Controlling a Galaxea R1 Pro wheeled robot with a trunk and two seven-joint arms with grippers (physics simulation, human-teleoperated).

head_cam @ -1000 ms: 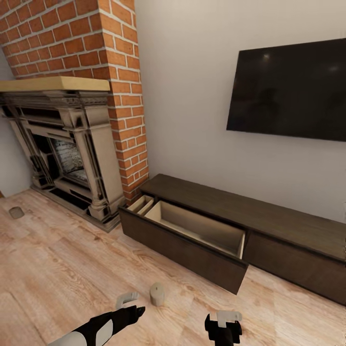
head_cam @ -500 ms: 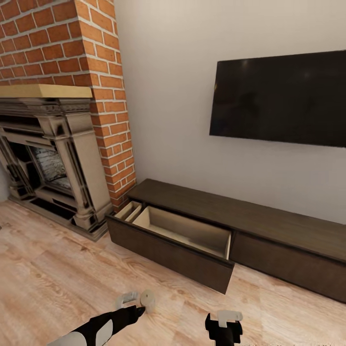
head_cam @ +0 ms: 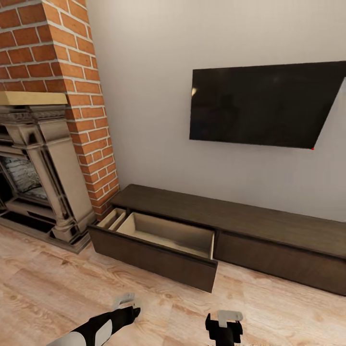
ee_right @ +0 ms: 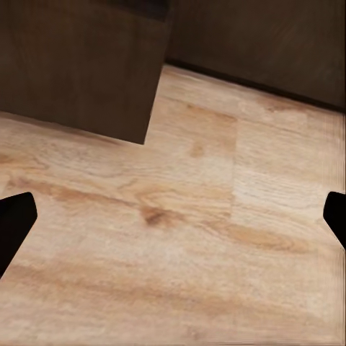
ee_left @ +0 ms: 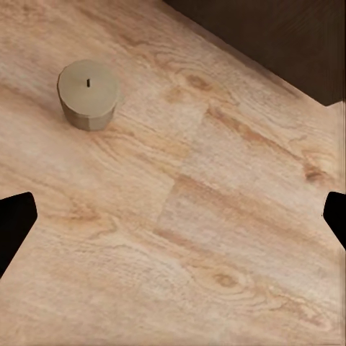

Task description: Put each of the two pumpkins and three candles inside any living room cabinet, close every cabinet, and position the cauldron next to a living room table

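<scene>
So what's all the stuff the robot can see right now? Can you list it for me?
cabinet: one, dark brown, long and low against the wall under the TV.
drawer: one pulled open at the cabinet's fireplace end, pale beige inside; nothing visible in the part that shows.
candle: one, grey-beige with a small wick, standing upright on the floor, seen in the left wrist view.
TV: one, black, mounted on the wall.
fireplace: one, ornate beige, beside the cabinet.
brick chimney: one, red, above and beside the fireplace.
floor: light wood planks.
left gripper: open, holding nothing, low over the floor.
right gripper: open, holding nothing, low over the floor.
</scene>
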